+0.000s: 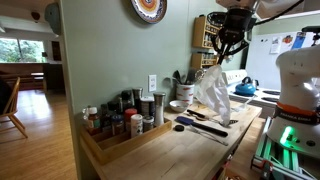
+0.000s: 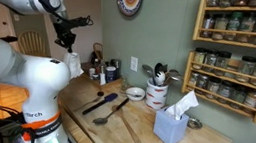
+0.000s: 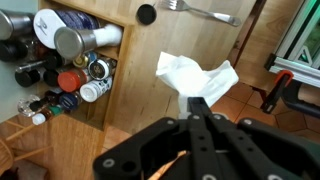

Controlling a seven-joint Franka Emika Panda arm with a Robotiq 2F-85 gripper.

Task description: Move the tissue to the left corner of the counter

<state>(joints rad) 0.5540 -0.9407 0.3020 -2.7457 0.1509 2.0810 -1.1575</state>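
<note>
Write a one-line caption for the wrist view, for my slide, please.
The hand holds a white tissue above the wooden counter, next to a tray of spice jars.

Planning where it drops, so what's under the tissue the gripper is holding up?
In the wrist view the tissue hangs from the gripper over bare wooden counter. Jars stand off to the side. The spot directly beneath is hidden by the tissue.
</note>
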